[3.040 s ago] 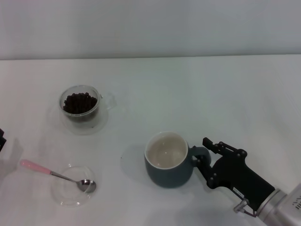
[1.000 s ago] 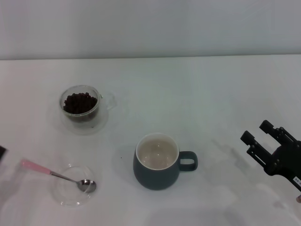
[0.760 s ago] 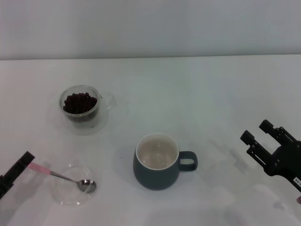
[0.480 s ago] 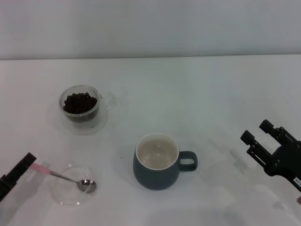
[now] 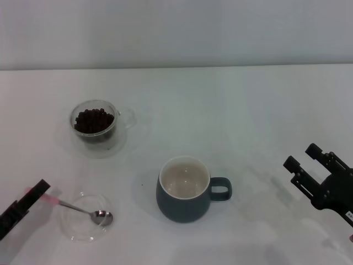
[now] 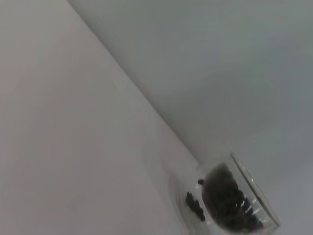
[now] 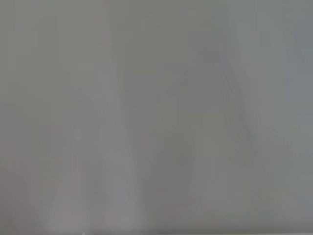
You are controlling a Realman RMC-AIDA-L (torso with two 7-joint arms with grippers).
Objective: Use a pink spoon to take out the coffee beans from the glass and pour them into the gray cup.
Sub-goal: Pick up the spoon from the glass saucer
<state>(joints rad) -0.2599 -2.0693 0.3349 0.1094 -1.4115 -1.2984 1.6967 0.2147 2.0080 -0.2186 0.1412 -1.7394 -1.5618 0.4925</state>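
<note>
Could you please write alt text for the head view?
The left gripper reaches the pink spoon, whose bowl rests on a clear saucer. The gray cup is empty; the glass holds coffee beans; the right gripper is open.

We see our right gripper [image 5: 308, 157] as matte black — two blocky fingers [image 5: 315, 150] with squared tips on a chunky black body bearing a small pale label. Our left gripper [image 5: 25, 203] shows only as a flat black bar — squared at its end.
</note>
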